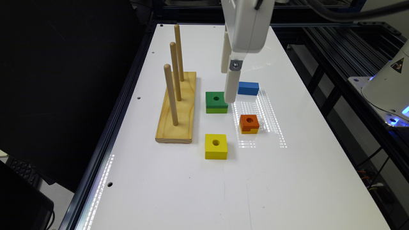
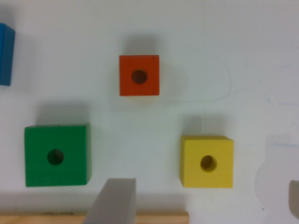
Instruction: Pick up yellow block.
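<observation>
On the white table [image 1: 287, 179] there is one wooden peg stand [image 1: 177, 110], and everything else is placed from it. It lies toward the exterior view's left and carries three upright pegs in a row along its length. There are four blocks, one of each colour, all on the side of the stand toward the exterior view's right. One green block [image 1: 216, 102], dark on top and paler below, with a round hole in its top, lies just beside the stand's middle. One yellow block [image 1: 216, 146], all yellow with a round hole in its top, sits free on the table near the stand's nearer end, touching nothing. One orange-topped block [image 1: 249, 124] with a yellow base and a hole stands farther from the stand, apart from the green and yellow ones. One blue block [image 1: 248, 88] lies farther again, opposite the stand's far half. The single gripper [image 1: 230, 91] hangs between the green and blue blocks, holding nothing; how wide its fingers are spread cannot be told. In the wrist view the yellow block [image 2: 207, 161] lies apart from the green block [image 2: 57, 155].
</observation>
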